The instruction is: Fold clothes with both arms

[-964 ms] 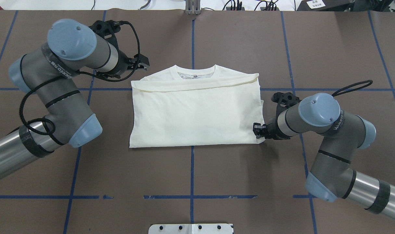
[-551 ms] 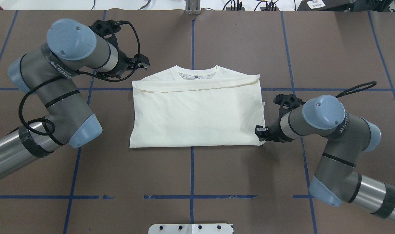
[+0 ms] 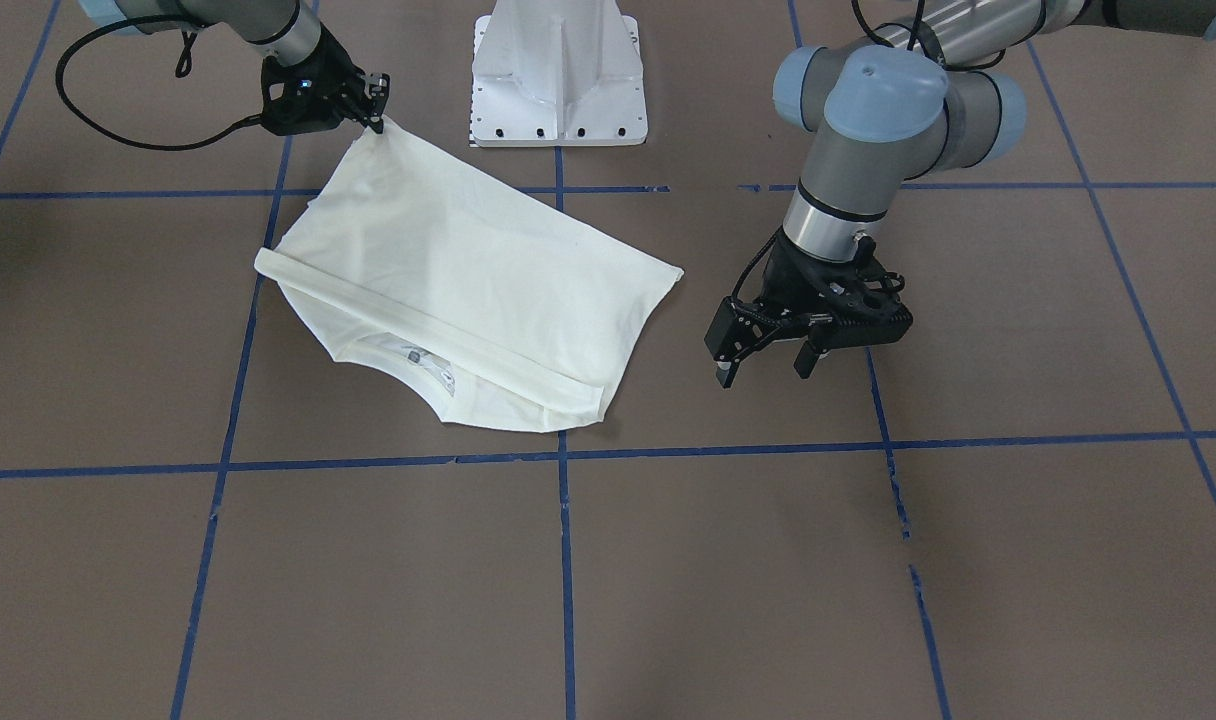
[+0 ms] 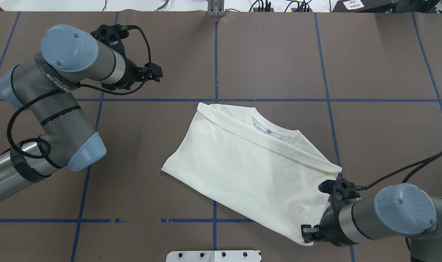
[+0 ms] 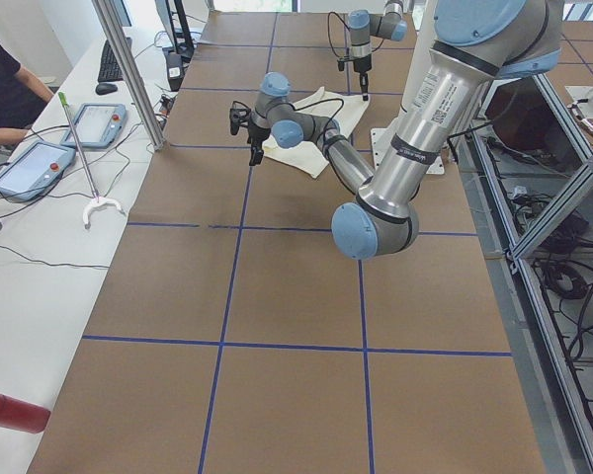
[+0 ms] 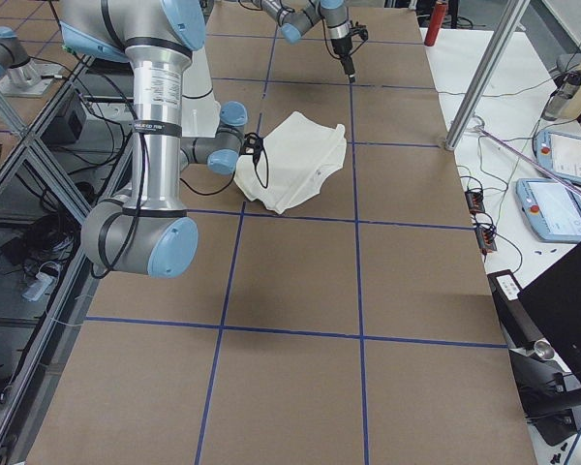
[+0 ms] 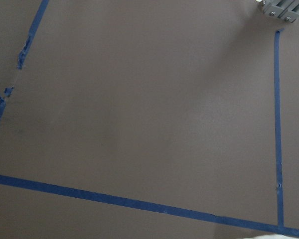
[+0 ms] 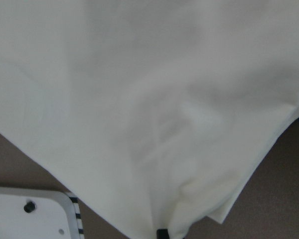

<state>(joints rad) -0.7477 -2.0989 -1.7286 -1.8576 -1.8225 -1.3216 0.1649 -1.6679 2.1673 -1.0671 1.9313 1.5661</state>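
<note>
The cream-white T-shirt (image 4: 250, 171) lies folded and skewed on the brown table, plain back up, collar (image 4: 268, 128) toward the far side. My right gripper (image 4: 308, 232) is shut on its near right corner, close to the pedestal. From across the table that pinch shows as the right gripper (image 3: 377, 122) holding a raised corner of the shirt (image 3: 448, 270). Cream cloth (image 8: 149, 99) fills the right wrist view. My left gripper (image 4: 156, 72) hangs open and holds nothing, well away from the shirt at the far left. Its spread fingers (image 3: 726, 375) show from the front.
The white pedestal base (image 3: 558, 75) stands at the table's near edge, right beside the held corner. Blue tape lines (image 7: 139, 204) grid the brown table. A side desk with tablets (image 5: 40, 163) and a person's arm lies beyond the far edge.
My right gripper has dragged the shirt's corner toward the robot's base and to the right. The shirt slid and turned away from the left gripper. The left arm drew back slightly.
</note>
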